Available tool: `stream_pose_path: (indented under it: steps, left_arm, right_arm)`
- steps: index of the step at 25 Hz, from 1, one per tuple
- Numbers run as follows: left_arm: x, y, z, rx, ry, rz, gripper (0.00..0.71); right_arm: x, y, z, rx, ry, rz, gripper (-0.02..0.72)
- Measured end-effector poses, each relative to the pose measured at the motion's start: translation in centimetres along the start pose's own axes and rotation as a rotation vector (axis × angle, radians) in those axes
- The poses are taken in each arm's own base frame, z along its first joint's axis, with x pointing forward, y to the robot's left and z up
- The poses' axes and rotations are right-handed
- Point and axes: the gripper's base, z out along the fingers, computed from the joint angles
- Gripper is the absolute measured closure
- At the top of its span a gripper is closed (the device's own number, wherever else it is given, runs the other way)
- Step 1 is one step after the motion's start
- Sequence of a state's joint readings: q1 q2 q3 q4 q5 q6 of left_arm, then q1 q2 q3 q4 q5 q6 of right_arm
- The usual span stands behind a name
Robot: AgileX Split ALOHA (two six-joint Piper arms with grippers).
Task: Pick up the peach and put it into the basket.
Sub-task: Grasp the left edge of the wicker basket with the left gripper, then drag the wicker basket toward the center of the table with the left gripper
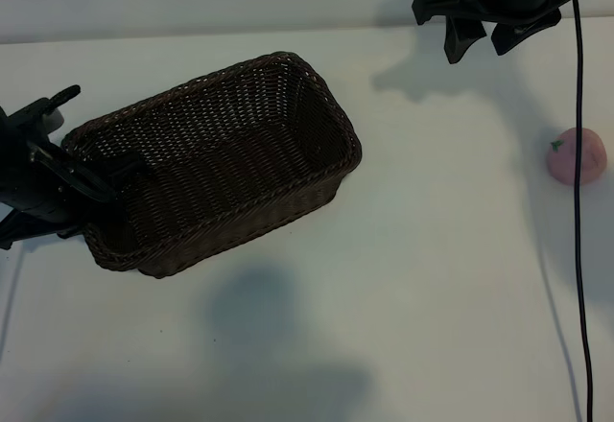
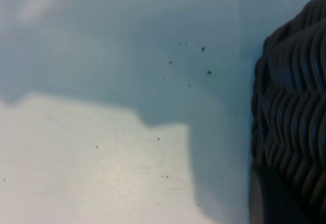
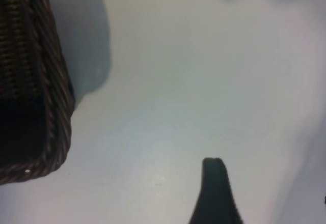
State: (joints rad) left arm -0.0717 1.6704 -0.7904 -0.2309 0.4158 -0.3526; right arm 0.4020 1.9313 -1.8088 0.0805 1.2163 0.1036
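Observation:
The peach (image 1: pixel 576 155), pale pink with a small green leaf, lies on the white table at the far right. The basket (image 1: pixel 216 158), dark woven wicker, stands slanted at centre-left. My left gripper (image 1: pixel 96 180) is at the basket's left end, one finger inside the wall and the rest outside, shut on the rim. The left wrist view shows that wicker wall (image 2: pixel 290 107) close up. My right gripper (image 1: pixel 480 38) hangs open at the back right, behind and to the left of the peach, holding nothing. One of its fingers (image 3: pixel 215 188) shows over bare table, with the basket's corner (image 3: pixel 46 107) off to one side.
A black cable (image 1: pixel 579 269) runs down the right side from the right arm, passing in front of the peach. White tabletop (image 1: pixel 384 326) spreads between the basket and the peach and along the front, crossed by soft shadows.

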Motion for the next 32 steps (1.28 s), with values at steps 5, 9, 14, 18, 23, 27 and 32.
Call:
stream_pose_path:
  steps: [5, 9, 14, 18, 23, 27, 32]
  left_arm:
    - [0.0, -0.5, -1.4, 0.047, -0.020, 0.033, 0.615]
    - [-0.3, -0.7, -3.6, 0.104, -0.064, 0.076, 0.615]
    - [-1.6, -0.8, -5.5, 0.153, -0.079, 0.099, 0.616]
    - [-2.7, -1.6, -6.7, 0.178, -0.091, 0.162, 0.617]
    - [-4.4, -2.6, -7.4, 0.171, -0.083, 0.225, 0.617]
    - [-5.7, -4.1, -6.5, 0.172, -0.057, 0.261, 0.617]
    - [-5.8, -7.2, -4.3, 0.188, -0.010, 0.320, 0.617]
  right_arm:
    - [0.0, 0.0, 0.0, 0.000, 0.000, 0.000, 0.208]
    - [0.0, 0.0, 0.0, 0.000, 0.000, 0.000, 0.208]
    - [0.0, 0.0, 0.0, 0.000, 0.000, 0.000, 0.208]
    - [0.0, 0.0, 0.0, 0.000, 0.000, 0.011, 0.208]
    - [0.0, 0.0, 0.0, 0.000, 0.000, 0.018, 0.208]
    - [0.0, 0.0, 0.0, 0.000, 0.000, 0.019, 0.208]
    - [0.0, 0.0, 0.0, 0.000, 0.000, 0.019, 0.208]
